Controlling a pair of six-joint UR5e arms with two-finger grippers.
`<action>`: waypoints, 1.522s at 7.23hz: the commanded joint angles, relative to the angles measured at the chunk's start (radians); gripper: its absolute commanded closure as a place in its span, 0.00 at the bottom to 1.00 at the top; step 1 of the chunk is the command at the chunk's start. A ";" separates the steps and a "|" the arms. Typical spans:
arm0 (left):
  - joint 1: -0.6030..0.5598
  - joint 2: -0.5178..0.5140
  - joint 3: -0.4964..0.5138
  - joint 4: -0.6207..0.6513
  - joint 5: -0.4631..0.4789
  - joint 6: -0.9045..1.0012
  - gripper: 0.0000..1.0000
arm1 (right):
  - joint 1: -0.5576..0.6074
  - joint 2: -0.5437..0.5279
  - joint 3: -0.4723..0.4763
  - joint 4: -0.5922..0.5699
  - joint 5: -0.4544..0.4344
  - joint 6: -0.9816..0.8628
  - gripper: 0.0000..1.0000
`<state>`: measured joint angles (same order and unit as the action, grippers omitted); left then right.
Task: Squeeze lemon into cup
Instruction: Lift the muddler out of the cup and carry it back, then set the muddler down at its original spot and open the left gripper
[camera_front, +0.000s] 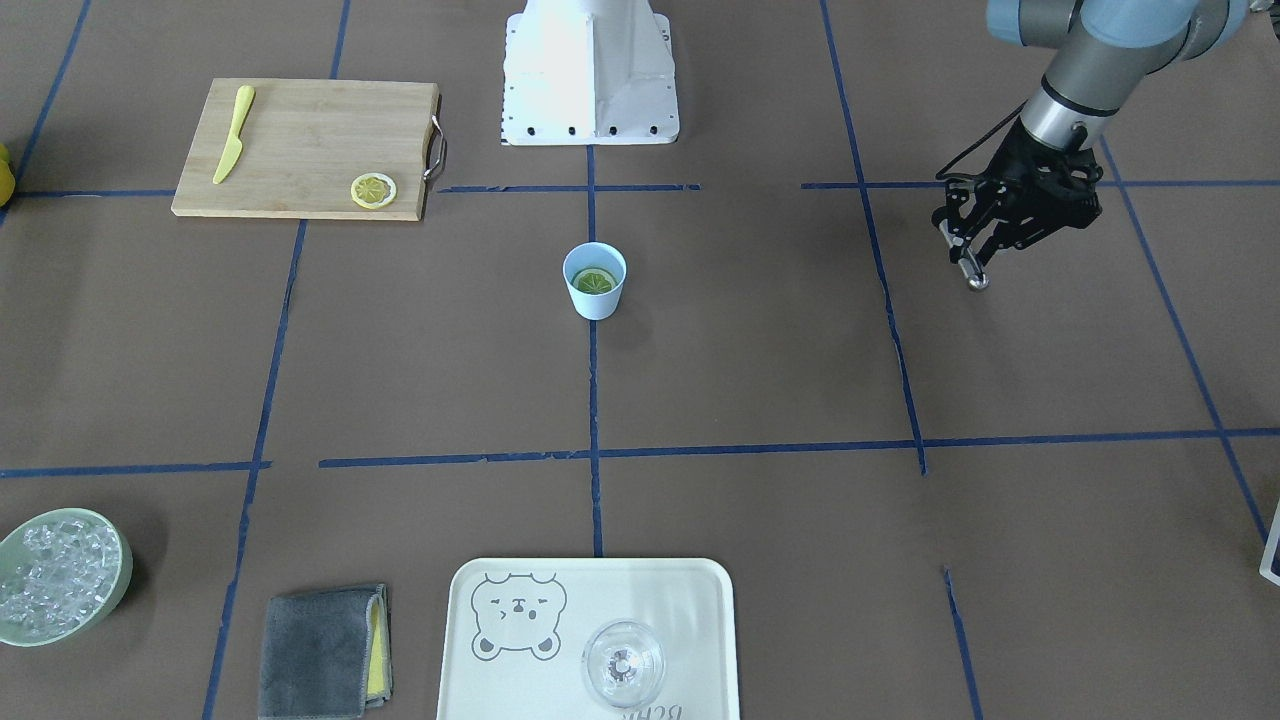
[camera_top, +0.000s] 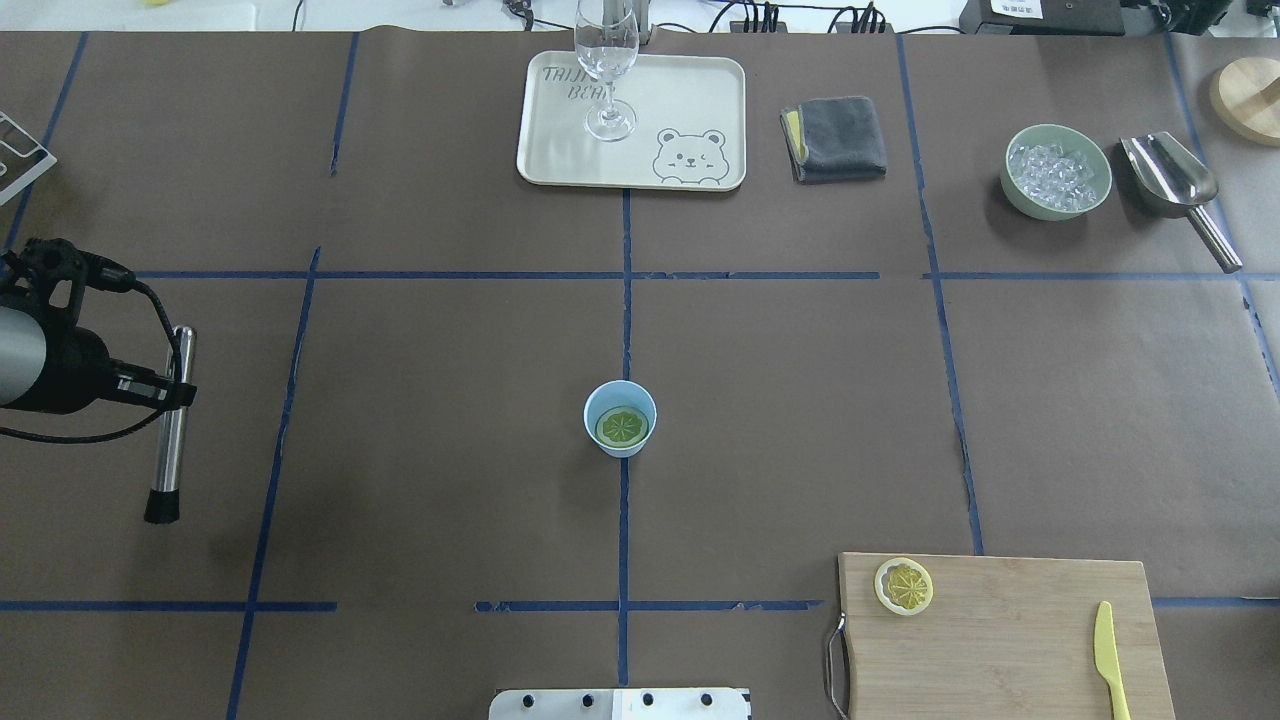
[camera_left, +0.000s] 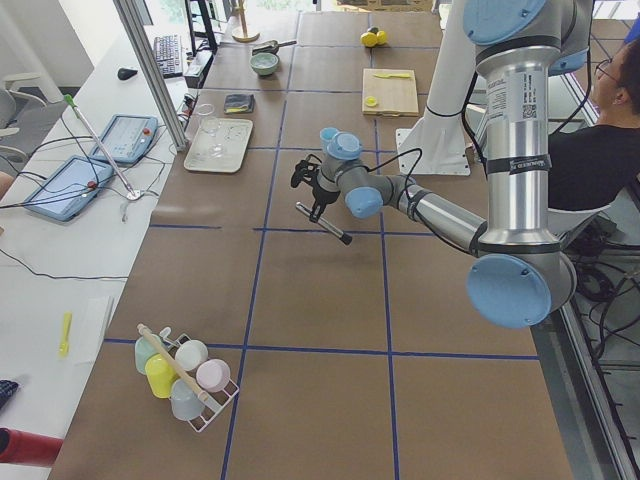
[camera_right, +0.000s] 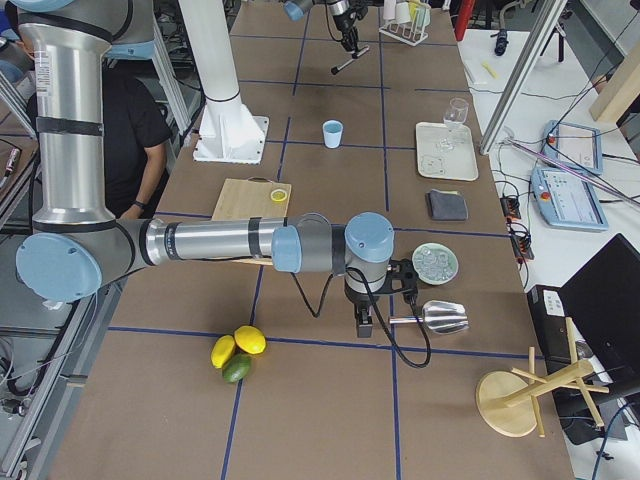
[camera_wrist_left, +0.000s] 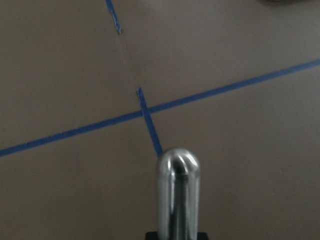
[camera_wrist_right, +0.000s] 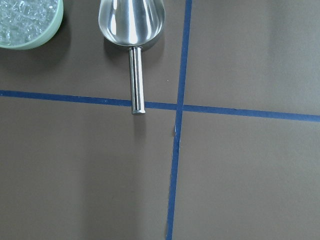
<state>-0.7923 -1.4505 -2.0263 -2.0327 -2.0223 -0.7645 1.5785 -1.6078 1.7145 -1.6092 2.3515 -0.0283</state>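
The pale blue cup (camera_top: 620, 440) stands upright at the table's middle, also in the front view (camera_front: 595, 300). A lime slice (camera_top: 621, 427) lies flat inside it (camera_front: 594, 281). A lemon slice (camera_top: 904, 585) lies on the wooden cutting board (camera_top: 1010, 640). My left gripper (camera_top: 175, 392) is far to the cup's left, above the table, shut on a metal rod with a black end (camera_top: 170, 440). The rod's rounded tip shows in the left wrist view (camera_wrist_left: 178, 195). My right gripper (camera_right: 362, 322) shows only in the exterior right view, near the scoop; it is open.
A yellow plastic knife (camera_top: 1108, 660) lies on the board. A tray (camera_top: 560, 150) with a clear glass (camera_top: 606, 70), a grey cloth (camera_top: 835, 138), a green bowl of ice (camera_top: 1057, 170) and a metal scoop (camera_wrist_right: 131, 30) are at the far side. Whole fruits (camera_right: 238, 352) lie at the right end.
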 joint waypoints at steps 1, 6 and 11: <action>-0.092 -0.019 0.009 0.233 -0.180 0.087 1.00 | 0.000 0.000 0.000 0.000 -0.001 -0.001 0.00; -0.165 -0.326 0.385 0.457 -0.240 0.133 1.00 | 0.000 0.000 0.028 0.002 -0.003 0.001 0.00; -0.177 -0.326 0.419 0.428 -0.239 0.126 0.00 | 0.000 0.002 0.033 0.002 -0.003 0.001 0.00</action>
<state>-0.9691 -1.7761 -1.6076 -1.5888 -2.2606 -0.6329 1.5785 -1.6061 1.7471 -1.6076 2.3485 -0.0276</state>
